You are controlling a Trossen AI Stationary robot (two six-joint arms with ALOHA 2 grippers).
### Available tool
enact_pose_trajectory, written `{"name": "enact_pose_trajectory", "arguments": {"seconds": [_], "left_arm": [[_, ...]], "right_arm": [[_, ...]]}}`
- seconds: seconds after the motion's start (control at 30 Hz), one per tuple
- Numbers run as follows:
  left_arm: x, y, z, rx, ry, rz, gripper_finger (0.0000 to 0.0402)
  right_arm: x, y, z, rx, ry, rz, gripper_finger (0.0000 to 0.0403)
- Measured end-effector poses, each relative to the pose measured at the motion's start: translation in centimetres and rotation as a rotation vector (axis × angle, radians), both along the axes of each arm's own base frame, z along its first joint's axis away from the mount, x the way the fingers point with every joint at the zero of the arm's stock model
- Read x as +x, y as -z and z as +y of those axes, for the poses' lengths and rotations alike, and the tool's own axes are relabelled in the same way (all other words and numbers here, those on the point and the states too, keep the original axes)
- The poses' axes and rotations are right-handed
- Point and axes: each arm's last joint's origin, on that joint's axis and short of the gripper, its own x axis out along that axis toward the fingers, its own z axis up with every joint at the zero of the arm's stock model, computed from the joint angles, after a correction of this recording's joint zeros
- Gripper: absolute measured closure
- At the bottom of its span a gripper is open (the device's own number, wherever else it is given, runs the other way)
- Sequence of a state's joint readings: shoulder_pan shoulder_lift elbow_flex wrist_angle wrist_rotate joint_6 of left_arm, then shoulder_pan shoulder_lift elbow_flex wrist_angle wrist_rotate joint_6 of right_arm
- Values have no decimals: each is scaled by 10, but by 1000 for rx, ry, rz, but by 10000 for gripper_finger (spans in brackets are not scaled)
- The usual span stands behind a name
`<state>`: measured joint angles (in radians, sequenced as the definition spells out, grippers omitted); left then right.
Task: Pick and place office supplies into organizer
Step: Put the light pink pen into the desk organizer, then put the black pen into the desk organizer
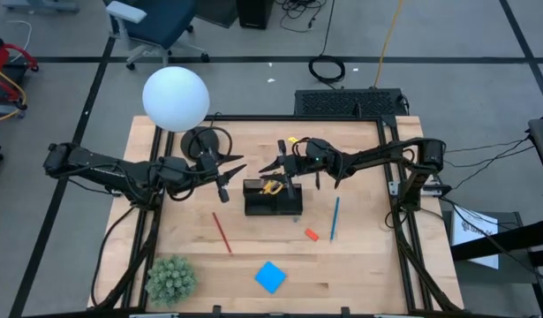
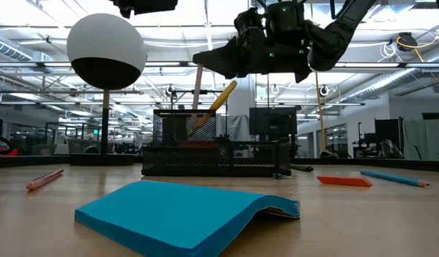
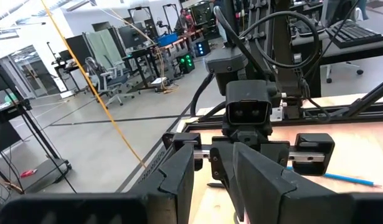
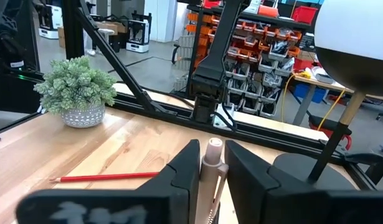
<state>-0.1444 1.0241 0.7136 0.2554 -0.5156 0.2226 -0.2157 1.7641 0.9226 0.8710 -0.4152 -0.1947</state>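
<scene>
The black mesh organizer (image 1: pixel 287 207) (image 2: pixel 212 153) stands mid-table with yellow-handled scissors (image 1: pixel 271 186) in it. A pale pencil (image 2: pixel 198 93) leans upright out of its tall compartment. My right gripper (image 1: pixel 271 166) (image 4: pixel 213 174) hovers over the organizer, shut on the pencil's top. My left gripper (image 1: pixel 236 170) (image 3: pixel 214 180) waits open just left of the organizer, holding nothing. On the table lie a red pencil (image 1: pixel 221 231), a blue pencil (image 1: pixel 335 218), an orange eraser (image 1: pixel 312 234) and a blue note pad (image 1: pixel 270 276). My right gripper has the pale pencil's eraser end (image 4: pixel 214 151) between its two fingers, only at their tips. The fingers come level from the table's right side and lie across the pencil. The pencil stands nearly upright, slightly tilted, its lower part inside the organizer's tall compartment.
A white globe lamp (image 1: pixel 176 97) with a round black base (image 1: pixel 205 141) stands at the far left behind my left arm. A green plant (image 1: pixel 171 279) sits at the near left corner. The blue note pad lies between the organizer and the near edge.
</scene>
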Motion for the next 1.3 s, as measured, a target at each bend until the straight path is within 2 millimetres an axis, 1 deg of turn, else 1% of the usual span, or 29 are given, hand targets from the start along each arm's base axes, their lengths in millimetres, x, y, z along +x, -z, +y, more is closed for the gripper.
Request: {"name": "enact_pose_trajectory", "arguments": {"seconds": [0.2,0.53,0.77,0.97,1.0,1.1,1.2,1.3], "left_arm": [[0,0,0,0,0,0,282],[0,0,0,7,0,3,282],[0,0,0,17,0,7,282],[0,0,0,18,-8,7,282],[0,0,0,18,-8,8,282],[0,0,0,33,-7,14,282],[0,0,0,38,-7,15,282],[0,0,0,53,-7,19,282]], "right_arm": [[0,0,0,0,0,0,323],[0,-2,0,-3,26,-7,286],[-7,-21,1,35,27,-27,280],[-22,-40,4,58,30,42,280],[-25,-43,5,52,38,54,280],[-35,-52,9,15,136,105,280],[-43,-57,15,-47,235,171,280],[-50,-60,21,-74,306,218,280]]}}
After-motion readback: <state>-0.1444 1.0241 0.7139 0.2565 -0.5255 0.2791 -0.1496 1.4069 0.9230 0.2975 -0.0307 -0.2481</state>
